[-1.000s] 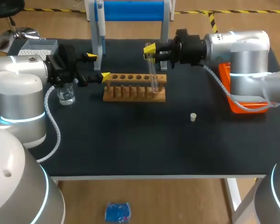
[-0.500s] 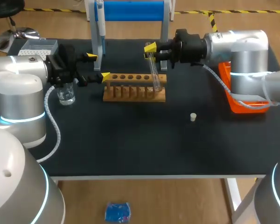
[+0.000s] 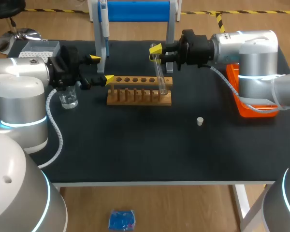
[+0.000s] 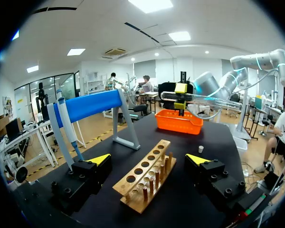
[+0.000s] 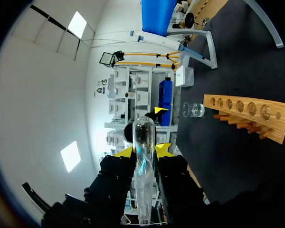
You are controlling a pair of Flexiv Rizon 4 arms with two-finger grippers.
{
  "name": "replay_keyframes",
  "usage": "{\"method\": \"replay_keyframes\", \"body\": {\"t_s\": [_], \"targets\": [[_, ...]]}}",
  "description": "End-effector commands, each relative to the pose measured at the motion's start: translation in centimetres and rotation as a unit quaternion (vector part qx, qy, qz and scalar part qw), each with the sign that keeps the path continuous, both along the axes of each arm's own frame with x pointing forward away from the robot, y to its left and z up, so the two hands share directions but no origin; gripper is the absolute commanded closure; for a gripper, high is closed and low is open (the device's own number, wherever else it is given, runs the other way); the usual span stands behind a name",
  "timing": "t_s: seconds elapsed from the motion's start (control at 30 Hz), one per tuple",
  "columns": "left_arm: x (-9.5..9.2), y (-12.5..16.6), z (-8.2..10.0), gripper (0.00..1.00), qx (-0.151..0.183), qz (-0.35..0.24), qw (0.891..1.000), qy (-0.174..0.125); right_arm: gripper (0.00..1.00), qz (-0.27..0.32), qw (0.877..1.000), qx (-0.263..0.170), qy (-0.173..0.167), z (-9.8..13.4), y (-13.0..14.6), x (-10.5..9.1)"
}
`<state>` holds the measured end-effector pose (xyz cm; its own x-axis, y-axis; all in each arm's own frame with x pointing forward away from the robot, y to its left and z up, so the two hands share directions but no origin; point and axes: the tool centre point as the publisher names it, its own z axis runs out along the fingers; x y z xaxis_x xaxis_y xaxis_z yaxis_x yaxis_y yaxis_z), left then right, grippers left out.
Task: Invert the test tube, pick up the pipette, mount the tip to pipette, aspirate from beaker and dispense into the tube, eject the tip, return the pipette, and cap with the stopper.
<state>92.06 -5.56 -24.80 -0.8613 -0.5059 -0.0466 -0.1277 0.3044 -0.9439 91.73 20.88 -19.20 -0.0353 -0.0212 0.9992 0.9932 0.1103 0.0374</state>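
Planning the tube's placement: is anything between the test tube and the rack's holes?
Nothing visible. The right gripper holds the test tube tilted over the wooden rack's right end; its holes look empty, and the left gripper stands off the other end.

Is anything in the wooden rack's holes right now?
The holes of the wooden rack look empty in the left wrist view. From the head view the test tube, held in the right gripper, covers the rightmost hole.

Our left gripper (image 3: 100, 68) hangs near the table's (image 3: 135, 145) far left corner, fingers spread wide; our right gripper (image 3: 155, 51), level along the far edge, pinches the test tube (image 3: 160, 78).
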Motion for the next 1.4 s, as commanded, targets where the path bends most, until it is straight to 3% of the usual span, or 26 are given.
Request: {"method": "replay_keyframes", "body": {"t_s": [0.03, 0.13, 0.3, 0.37, 0.47, 0.53, 0.7, 0.8, 0.9, 1.33, 1.4], "targets": [[-0.1, -0.1, -0.1, 0.0, -0.001, 0.003, 1.0, -0.002, 1.0, 0.0, 1.0, -0.001, 0.0, 0.1, -0.1, 0.0], [-0.1, -0.1, -0.1, 0.0, -0.001, 0.003, 1.0, -0.002, 1.0, 0.0, 1.0, -0.001, 0.0, 0.1, -0.1, 0.0], [-1.2, -0.1, 0.7, 0.0, -0.007, -0.062, 0.988, -0.14, 1.0, 0.0, 1.0, -0.001, 0.0, 0.1, -0.1, 0.0], [-1.8, -0.1, 0.9, 0.0, -0.006, -0.084, 0.981, -0.175, 1.0, 0.0, 1.0, -0.001, 0.0, 0.1, -0.1, 0.0], [-2.5, -0.4, 1.5, 0.0, -0.006, -0.127, 0.963, -0.239, 1.0, 0.0, 1.0, -0.001, 0.0, 0.1, -0.1, 0.0], [-3.0, -0.7, 1.9, 0.0, 0.001, -0.151, 0.944, -0.292, 1.0, 0.0, 1.0, -0.001, 0.0, 0.1, -0.1, 0.0], [-3.5, -1.2, 3.0, 0.0, 0.0, -0.203, 0.908, -0.368, 1.0, 0.0, 1.0, -0.001, 0.0, 0.1, -0.1, 0.0], [-3.7, -1.4, 3.9, 0.0, 0.002, -0.228, 0.888, -0.4, 1.0, 0.0, 1.0, -0.001, 0.0, 0.1, -0.1, 0.0], [-3.9, -1.6, 4.9, 0.0, 0.009, -0.241, 0.876, -0.418, 1.0, 0.0, 1.0, -0.001, 0.0, 0.1, -0.1, 0.0], [-3.9, -1.6, 4.9, 0.0, 0.009, -0.241, 0.876, -0.418, 1.0, 0.0, 1.0, -0.001, 0.0, 0.1, -0.1, 0.0], [-4.4, -2.4, 5.6, 0.0, 0.037, -0.259, 0.852, -0.454, 1.0, 0.0, 1.0, -0.001, 0.0, 0.1, -0.1, 0.0]]}}
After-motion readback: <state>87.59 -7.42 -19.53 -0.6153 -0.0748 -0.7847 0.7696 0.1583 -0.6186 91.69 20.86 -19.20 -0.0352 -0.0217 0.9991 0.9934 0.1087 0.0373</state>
